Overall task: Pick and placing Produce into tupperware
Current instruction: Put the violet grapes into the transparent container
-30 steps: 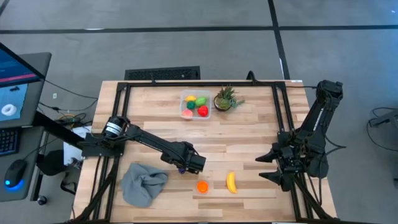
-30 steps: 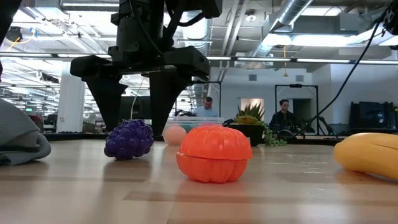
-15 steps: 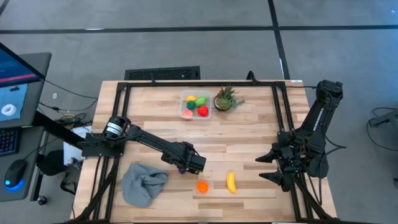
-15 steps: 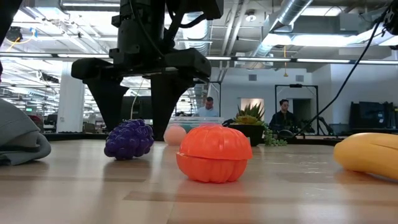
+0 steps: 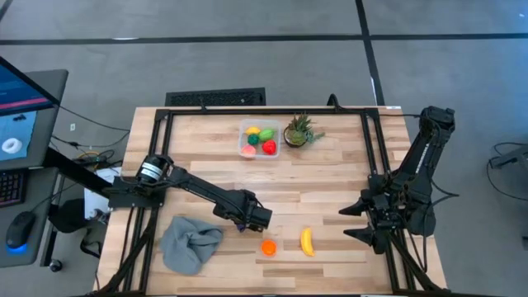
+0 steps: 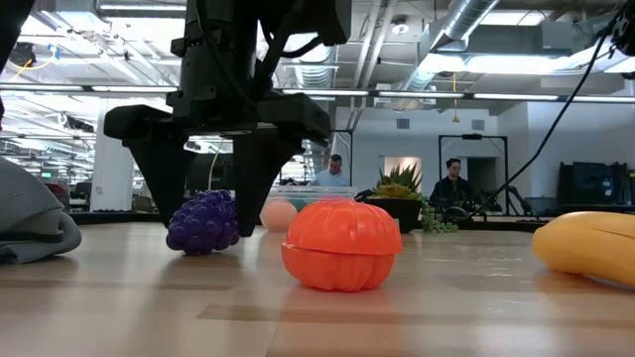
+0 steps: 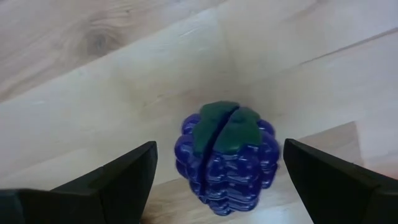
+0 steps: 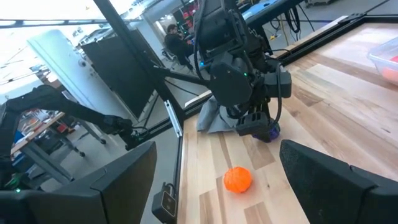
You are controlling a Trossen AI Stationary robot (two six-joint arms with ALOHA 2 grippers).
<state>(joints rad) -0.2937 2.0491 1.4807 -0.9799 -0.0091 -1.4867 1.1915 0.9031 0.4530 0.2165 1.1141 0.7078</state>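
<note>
- The left gripper [image 7: 217, 171] is down over the purple grapes [image 7: 225, 158], its two fingers [image 7: 118, 177] spread wide, one on each side of the fruit and neither touching it.
- From table height the grapes [image 6: 205, 222] sit on the wood between the two dark finger tips, which reach nearly to the table [image 5: 330, 177].
- From above, that gripper [image 5: 245, 221] is at the near middle of the table, with the grey cloth [image 5: 190, 242] just to its left.
- The orange pumpkin [image 5: 268, 247] lies just beside the gripper toward the near edge, and the banana [image 5: 307, 241] lies a little farther right.
- The tupperware [image 5: 260, 139] stands near the far edge, well apart from the grapes, holding a yellow, a green, a red and a pinkish piece.
- The potted plant [image 5: 299, 131] stands just beside the tupperware on its right.
- Bare wood lies between the gripper and the tupperware.
- The right gripper [image 5: 356, 223] waits at the table's right side, fingers apart, holding nothing.
</note>
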